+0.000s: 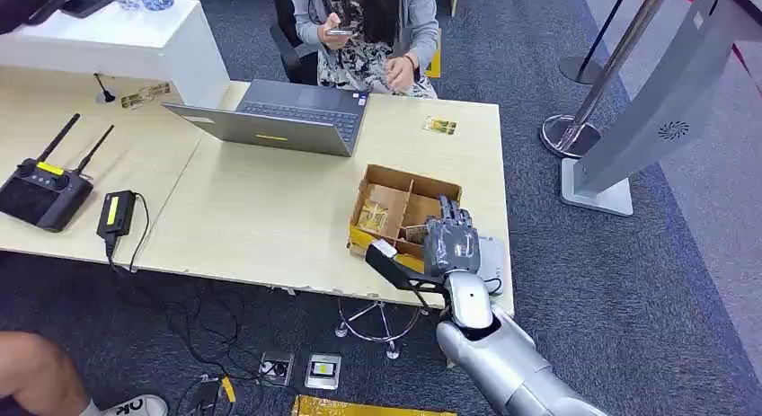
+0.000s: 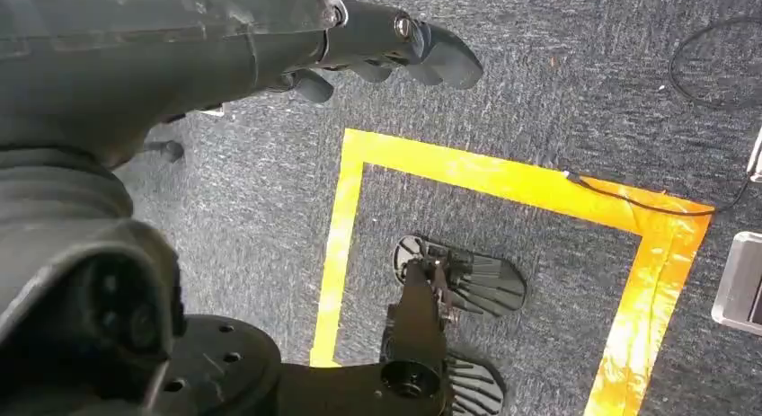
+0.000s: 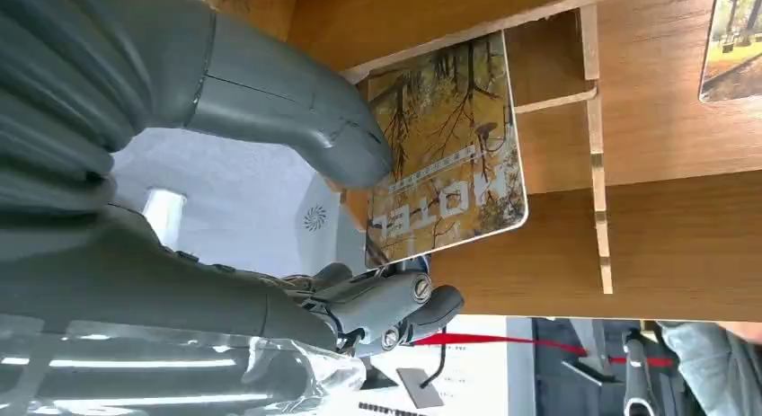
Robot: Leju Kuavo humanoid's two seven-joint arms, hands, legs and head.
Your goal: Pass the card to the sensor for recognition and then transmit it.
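We see the right hand (image 1: 449, 239) over the box (image 1: 402, 184) near the desk's (image 1: 270, 227) 5 o'clock edge, thumb and fingers (image 3: 395, 308) pinching the card (image 3: 449, 155). Left hand (image 2: 359, 48) hangs, fingers curled, holding nothing.

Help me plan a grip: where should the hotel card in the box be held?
By its free edge, thumb on the printed face and fingers behind. The card stands leaning in the box, so coming from above, as the right hand does, seems best.
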